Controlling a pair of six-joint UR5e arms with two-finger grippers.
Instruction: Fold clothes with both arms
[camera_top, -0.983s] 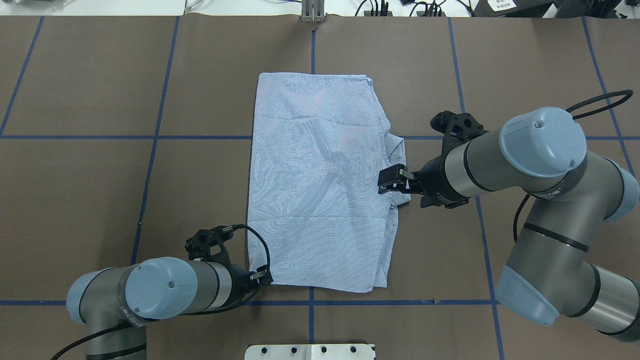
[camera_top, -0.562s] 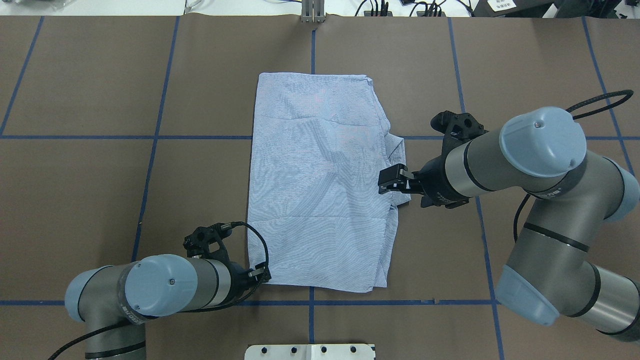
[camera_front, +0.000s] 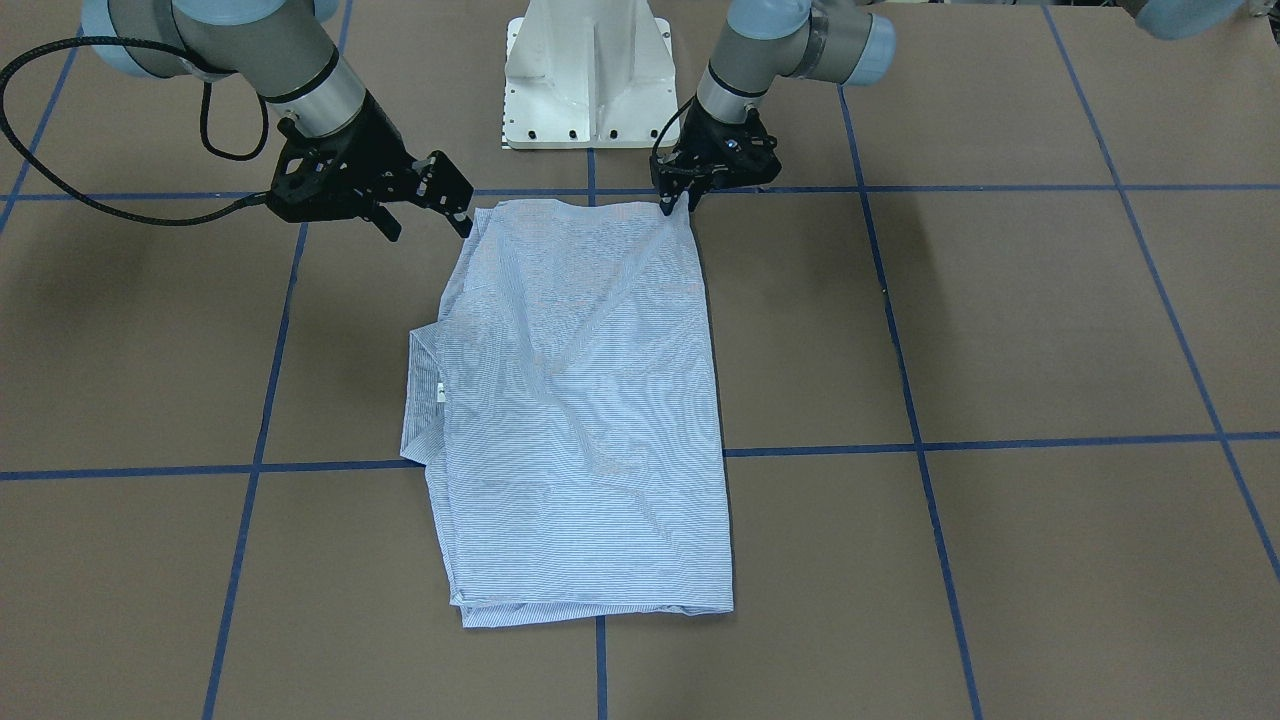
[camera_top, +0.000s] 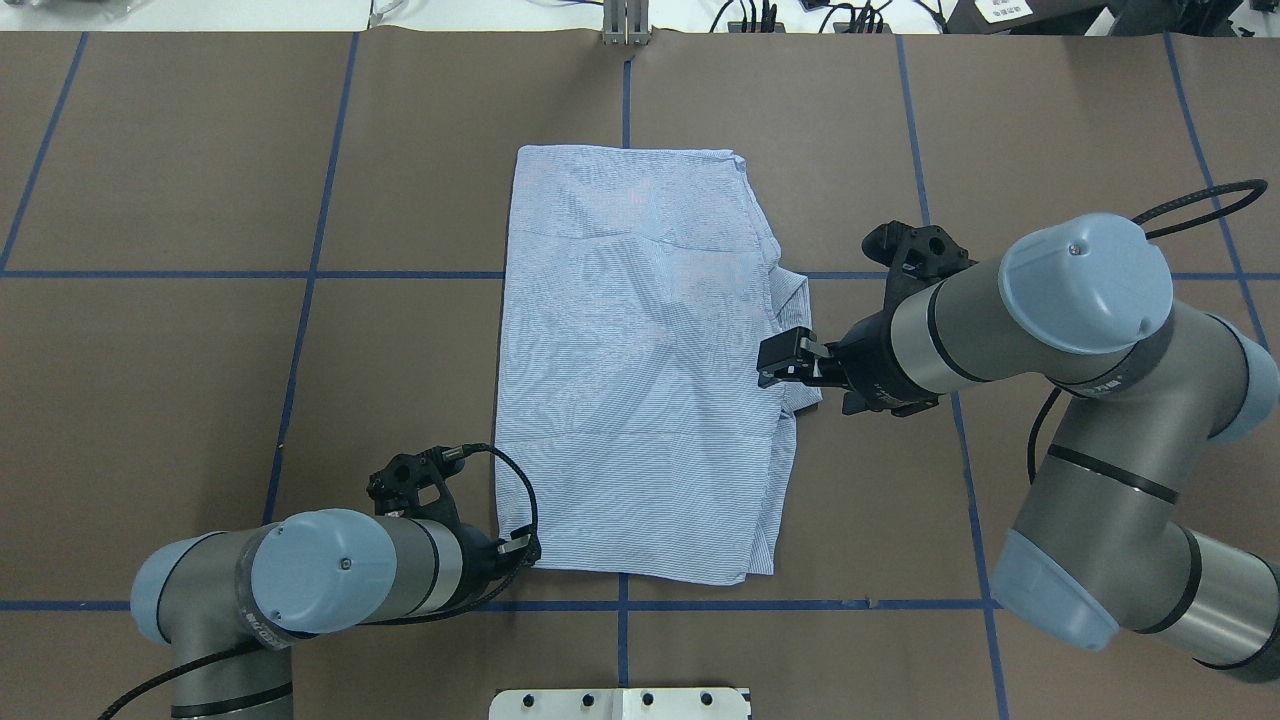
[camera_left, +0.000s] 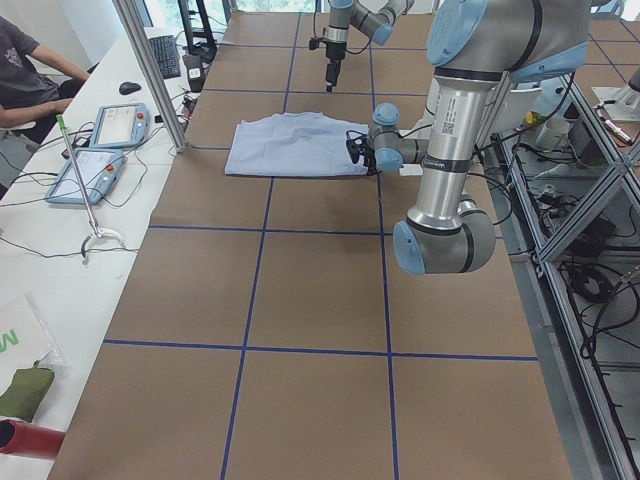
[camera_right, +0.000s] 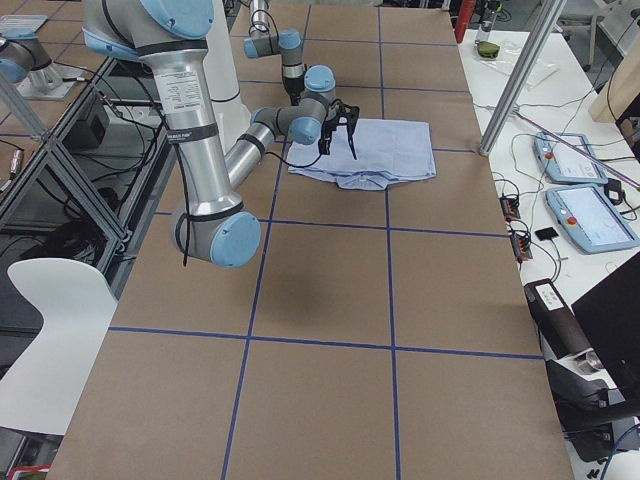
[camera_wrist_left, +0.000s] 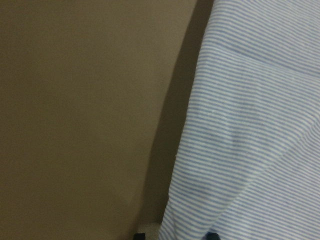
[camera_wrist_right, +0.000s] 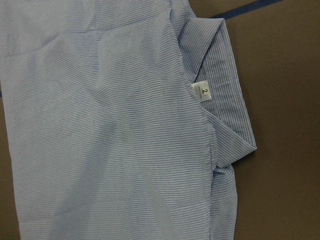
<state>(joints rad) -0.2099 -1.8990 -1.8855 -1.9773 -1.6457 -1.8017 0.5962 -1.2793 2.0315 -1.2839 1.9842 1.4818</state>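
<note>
**Front-facing view:** a light blue, finely white-striped shirt (camera_front: 580, 400) lay flat, folded to a long rectangle, on the brown table with blue tape lines (camera_front: 1000, 300). The black two-finger left gripper (camera_front: 678, 207) stood at a shirt corner on the robot's side. Its fingers were narrowly set, and a clamp could not be confirmed.

**Overhead view:** the black right gripper (camera_top: 781, 366), fingers spread apart, hung over the shirt's collar-side edge.

**Right wrist view:** the collar (camera_wrist_right: 227, 115) bore a small white tag (camera_wrist_right: 203, 90).
</note>
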